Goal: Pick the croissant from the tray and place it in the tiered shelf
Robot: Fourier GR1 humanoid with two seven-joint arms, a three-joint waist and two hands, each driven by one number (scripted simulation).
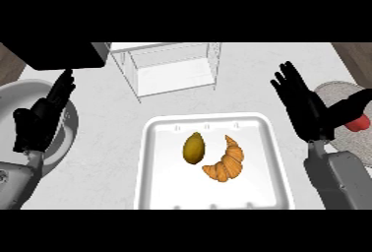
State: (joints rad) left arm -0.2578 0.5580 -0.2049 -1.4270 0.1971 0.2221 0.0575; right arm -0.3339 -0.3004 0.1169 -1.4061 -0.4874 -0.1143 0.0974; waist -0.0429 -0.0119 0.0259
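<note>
A golden-brown croissant lies on the white tray in the lower middle of the head view, right of centre on the tray. The white tiered shelf stands behind the tray at the top centre, its levels bare. My right hand hovers open, fingers up, above and to the right of the tray, apart from the croissant. My left hand rests open at the left edge, fingers up, over the rim of a large round bowl.
An olive-brown oval fruit lies on the tray just left of the croissant. A large round bowl sits at the left. A grey plate with a red object stands at the right edge, behind my right hand.
</note>
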